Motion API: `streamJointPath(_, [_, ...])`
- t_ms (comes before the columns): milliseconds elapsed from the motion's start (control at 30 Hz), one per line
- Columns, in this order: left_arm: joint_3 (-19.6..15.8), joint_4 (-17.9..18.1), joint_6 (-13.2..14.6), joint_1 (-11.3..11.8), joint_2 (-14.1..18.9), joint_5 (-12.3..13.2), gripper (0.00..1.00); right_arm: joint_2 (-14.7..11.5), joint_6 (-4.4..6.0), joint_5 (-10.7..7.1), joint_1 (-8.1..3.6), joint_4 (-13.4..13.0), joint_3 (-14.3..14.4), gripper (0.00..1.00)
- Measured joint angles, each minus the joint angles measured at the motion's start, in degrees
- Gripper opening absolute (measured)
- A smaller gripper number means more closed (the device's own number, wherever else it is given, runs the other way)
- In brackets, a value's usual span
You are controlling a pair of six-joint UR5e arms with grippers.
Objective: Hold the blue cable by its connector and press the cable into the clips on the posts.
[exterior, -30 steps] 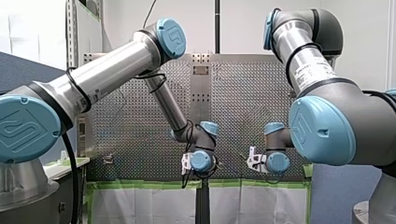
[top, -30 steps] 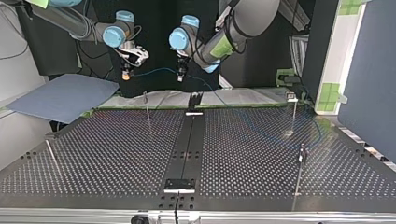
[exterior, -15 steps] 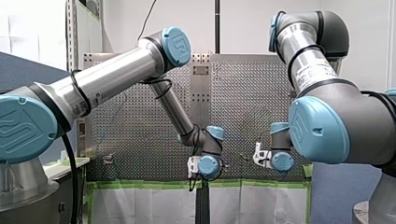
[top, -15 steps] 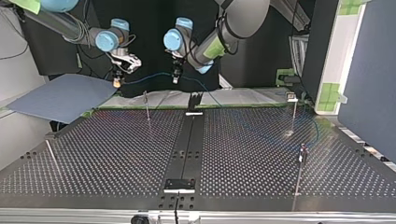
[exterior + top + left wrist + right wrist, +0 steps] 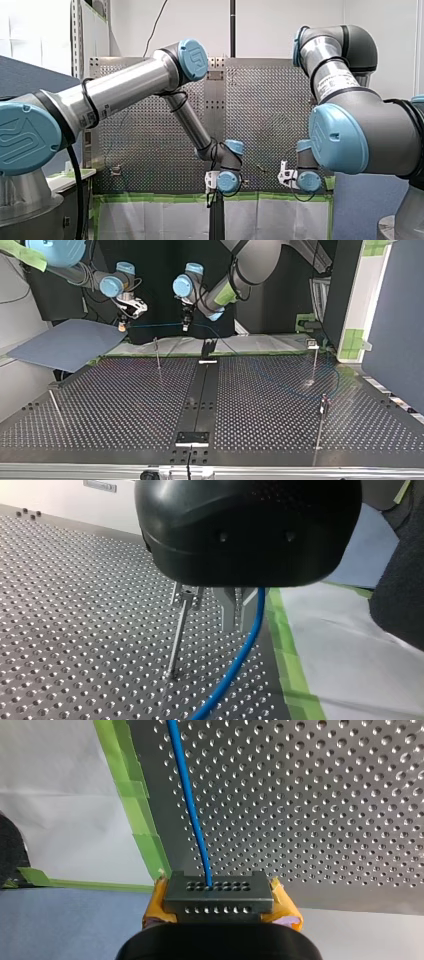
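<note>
The perforated bench (image 5: 125, 405) fills the lower part of the top view, and a blue sheet (image 5: 65, 342) lies off its upper left corner. Thin posts (image 5: 157, 354) stand on the bench, one at upper left of centre and others toward the right.

The blue cable (image 5: 155, 325) hangs in a nearly level line across the upper left of the top view. It spans between my two end effectors, above that post, and past my left one it trails down to the right.

My right end effector (image 5: 121, 326) is pinching the connector (image 5: 218, 892), a small grey drilled block clamped between its yellow pads (image 5: 156, 902). The cable leaves the middle of the block's face.

The cable runs close along my left end effector (image 5: 235, 622), but I cannot tell whether it is gripped there. A post's clip (image 5: 186, 597) stands just beside it.

I judge the cable light, thin and limp, so it will sag wherever it goes slack. The rigid connector is the sound place to hold it, and tension will be needed to seat it in a clip.
</note>
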Motion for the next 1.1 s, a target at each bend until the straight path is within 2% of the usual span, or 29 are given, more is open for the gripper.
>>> streamJointPath(167, [0.39,0.05,0.03,0.35,-0.04,-0.15,0.01,0.15,-0.3,-1.62,-1.11,0.01,-1.08,0.0])
streamJointPath(300, [0.42,0.04,0.26,0.45,-0.04,-1.27,0.01,0.21,-1.59,-2.65,-2.12,0.1,-2.18,0.0])
streamJointPath(467, [0.48,0.05,0.58,0.47,-0.06,-1.84,0.01,0.62,-2.13,-5.0,-3.04,0.39,-3.17,0.0])
streamJointPath(600, [1.75,-0.94,1.67,0.04,-1.27,-2.21,0.01,2.18,-2.61,-6.5,-3.52,1.91,-4.7,0.0])
streamJointPath(767, [4.53,-0.57,2.43,-0.48,-3.27,-3.48,0.01,3.17,-3.27,-7.37,-4.04,4.18,-6.06,0.0])
streamJointPath(1100, [7.67,-0.49,2.8,-0.44,-3.63,-4.25,0.01,3.34,-3.11,-8.16,-6.33,8.15,-8.57,0.0])
